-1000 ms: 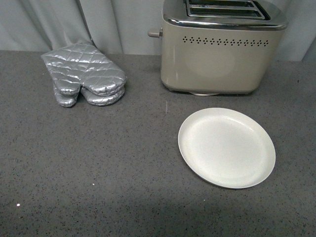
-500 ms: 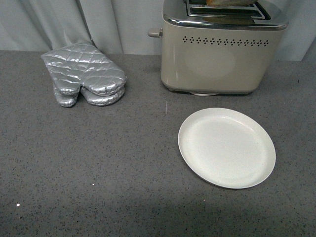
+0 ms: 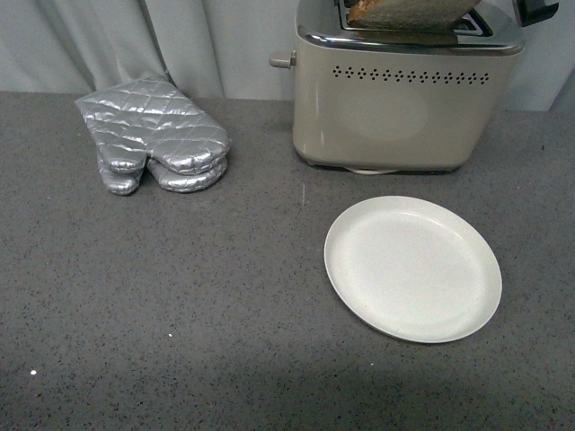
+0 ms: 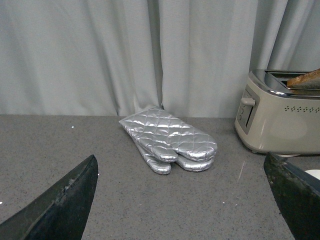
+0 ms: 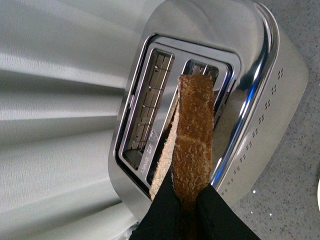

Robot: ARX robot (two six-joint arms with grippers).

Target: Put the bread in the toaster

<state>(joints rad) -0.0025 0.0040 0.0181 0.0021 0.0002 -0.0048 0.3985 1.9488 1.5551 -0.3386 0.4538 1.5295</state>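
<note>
Grips the bread (image 5: 195, 130) in the right hand (image 5: 189, 200), fingers (image 5: 160, 217) clamped on one end of the slice. Holds the slice edge-on, reaching out past the fingertips, tilted just above the slots in the chrome top of the toaster (image 5: 260, 65). Cannot tell whether the far end has entered a slot. Finds a white plate (image 3: 413, 269) on the counter (image 3: 180, 314), below that hand, in front of the toaster. Holds the left hand (image 4: 180, 200) low over the counter, fingers wide apart, gripping nothing, with silver oven mitts (image 4: 167, 137) ahead of it.
</note>
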